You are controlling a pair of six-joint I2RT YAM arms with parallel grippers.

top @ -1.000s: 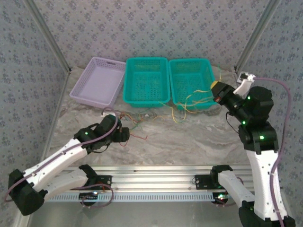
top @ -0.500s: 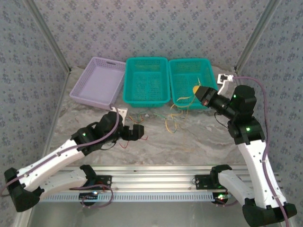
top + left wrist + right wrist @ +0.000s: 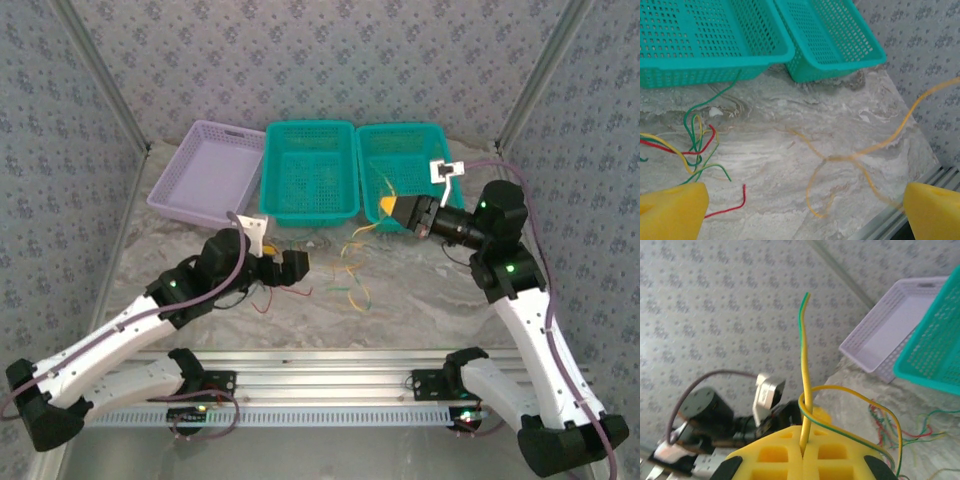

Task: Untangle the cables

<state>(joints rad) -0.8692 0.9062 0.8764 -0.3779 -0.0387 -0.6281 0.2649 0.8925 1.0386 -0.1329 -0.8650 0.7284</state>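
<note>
Right jaws tight on yellow cable [image 3: 805,365], now farther left; left jaws wide apart, empty.

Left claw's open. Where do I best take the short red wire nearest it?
Probably the straight stretch of the red wire before its hooked end, from straight above with the left claw turned across it: there it lies flat on the table, apart from the tangle.

You have nothing to read here: no lettering, label, brand or number is legible on the teal baskets [image 3: 309,209], the lilac basket [image 3: 193,212] or the patterned walls [image 3: 320,60].
</note>
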